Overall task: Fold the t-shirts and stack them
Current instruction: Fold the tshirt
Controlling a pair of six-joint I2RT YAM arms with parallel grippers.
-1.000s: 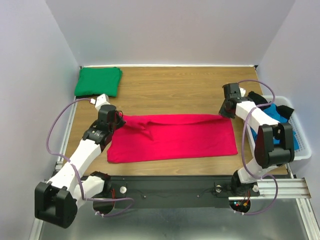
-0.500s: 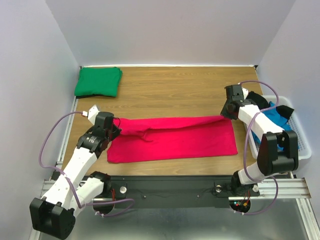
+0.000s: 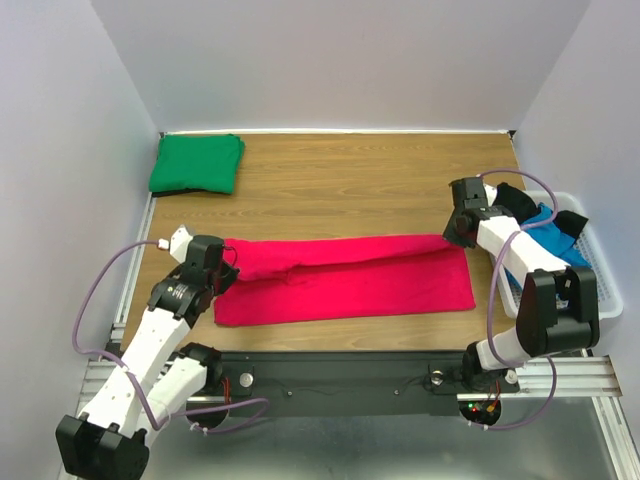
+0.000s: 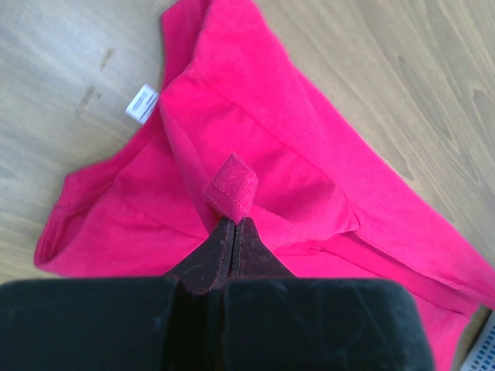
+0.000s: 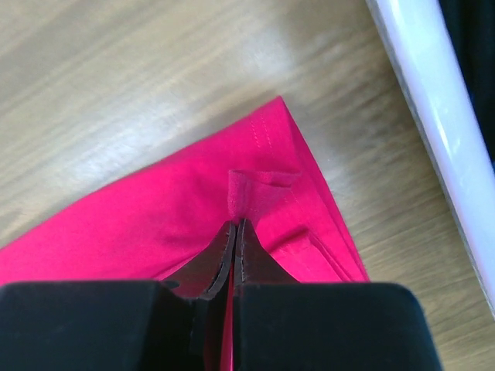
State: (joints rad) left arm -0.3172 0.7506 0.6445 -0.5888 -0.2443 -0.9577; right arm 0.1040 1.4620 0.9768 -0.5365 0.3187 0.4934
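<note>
A crimson red t-shirt (image 3: pixel 350 282) lies stretched across the table's front half, its far edge lifted and folded toward me. My left gripper (image 3: pixel 226 262) is shut on a pinch of its left far edge (image 4: pixel 230 188). My right gripper (image 3: pixel 452 236) is shut on its right far corner (image 5: pixel 251 185). A folded emerald green t-shirt (image 3: pixel 197 164) lies at the back left corner. A bright blue t-shirt (image 3: pixel 548 232) and a black one (image 3: pixel 512 197) sit in the white basket (image 3: pixel 603 290) at the right.
The white basket's rim (image 5: pixel 421 100) runs close beside the right gripper. A white label (image 4: pixel 141 102) sticks out from the red shirt's left edge. White walls close the table on three sides.
Both grippers have moved toward the near edge, dragging the red shirt's far edge over the rest of the shirt. The strip of shirt has narrowed.
</note>
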